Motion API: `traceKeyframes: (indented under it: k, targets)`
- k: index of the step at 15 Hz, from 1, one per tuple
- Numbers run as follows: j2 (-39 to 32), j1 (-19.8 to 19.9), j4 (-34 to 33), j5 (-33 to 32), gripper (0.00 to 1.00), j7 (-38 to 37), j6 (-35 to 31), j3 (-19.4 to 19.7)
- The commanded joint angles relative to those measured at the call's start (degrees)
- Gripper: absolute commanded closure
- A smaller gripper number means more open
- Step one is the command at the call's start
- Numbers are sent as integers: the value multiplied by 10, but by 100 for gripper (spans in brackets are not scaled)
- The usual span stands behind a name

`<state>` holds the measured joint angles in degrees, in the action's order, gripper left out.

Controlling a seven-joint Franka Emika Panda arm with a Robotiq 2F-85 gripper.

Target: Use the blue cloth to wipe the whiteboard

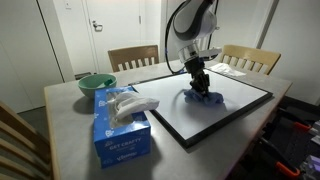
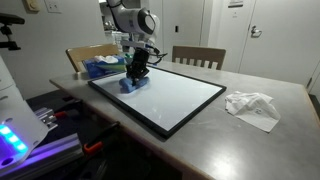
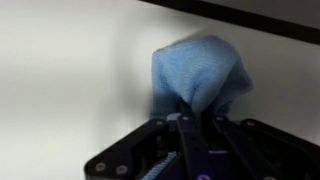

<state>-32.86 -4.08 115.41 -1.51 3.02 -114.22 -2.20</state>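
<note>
The whiteboard (image 1: 225, 108) lies flat on the table, white with a thin black frame; it shows in both exterior views (image 2: 175, 98) and fills the wrist view (image 3: 70, 70). The blue cloth (image 1: 202, 97) is bunched on the board near one end (image 2: 131, 85). My gripper (image 1: 198, 82) is tilted over it (image 2: 137, 72), shut on the blue cloth and pressing it on the board. In the wrist view the cloth (image 3: 200, 72) bulges out past the closed fingers (image 3: 190, 115), close to the board's black edge.
A light-blue tissue box (image 1: 120, 125) and a green bowl (image 1: 96, 84) stand beside the board. Crumpled white paper (image 2: 252, 106) lies on the table past the board's other end. Wooden chairs (image 1: 133, 57) stand behind the table.
</note>
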Motion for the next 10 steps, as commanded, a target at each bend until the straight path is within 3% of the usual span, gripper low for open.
traceKeyframes:
  k: [1,10]
  targets:
    - [-56,4,-49,-13,97,5,-63,2]
    - [-101,7,-142,-22,97,17,-61,6]
